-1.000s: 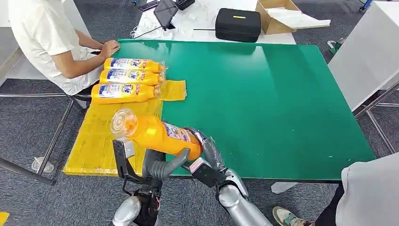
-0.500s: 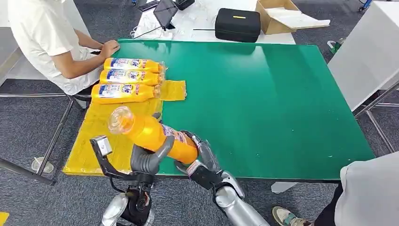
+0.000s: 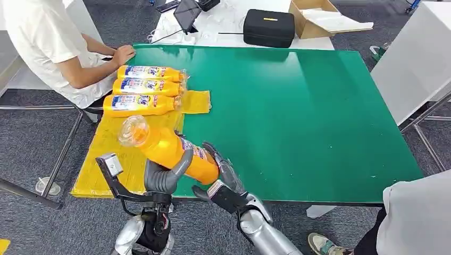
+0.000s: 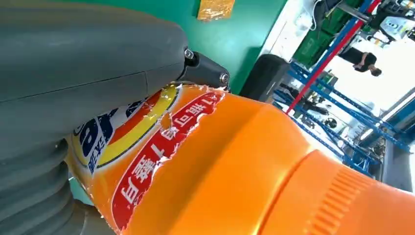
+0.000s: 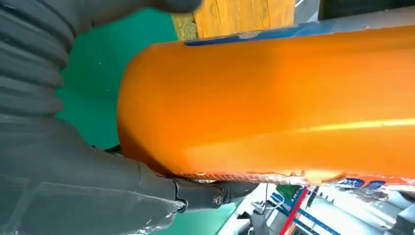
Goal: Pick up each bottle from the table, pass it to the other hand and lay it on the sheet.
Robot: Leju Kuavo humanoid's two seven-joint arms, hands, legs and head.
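Note:
An orange bottle (image 3: 170, 149) with a clear cap hangs tilted over the table's near left edge, cap pointing toward the yellow sheet (image 3: 109, 154). My left hand (image 3: 162, 175) wraps around its middle from below. My right hand (image 3: 223, 178) still cups its base, fingers lying along the side. Up close, the label of the bottle (image 4: 244, 161) presses against my left hand (image 4: 73, 73). The bottle's body (image 5: 274, 103) lies between the thumb and fingers of my right hand (image 5: 58, 161). Three more orange bottles (image 3: 143, 87) lie side by side at the sheet's far end.
The green table (image 3: 298, 106) spreads to the right. A person in white (image 3: 53, 42) sits at the far left with a hand (image 3: 125, 53) by the laid bottles. Another person (image 3: 420, 218) stands at the near right. A black case (image 3: 268, 26) and a cardboard box (image 3: 319, 16) lie beyond.
My left hand has come up and closed around the bottle's middle. The bottle has shifted slightly left and up toward the sheet, and my right hand's fingers have straightened along its base.

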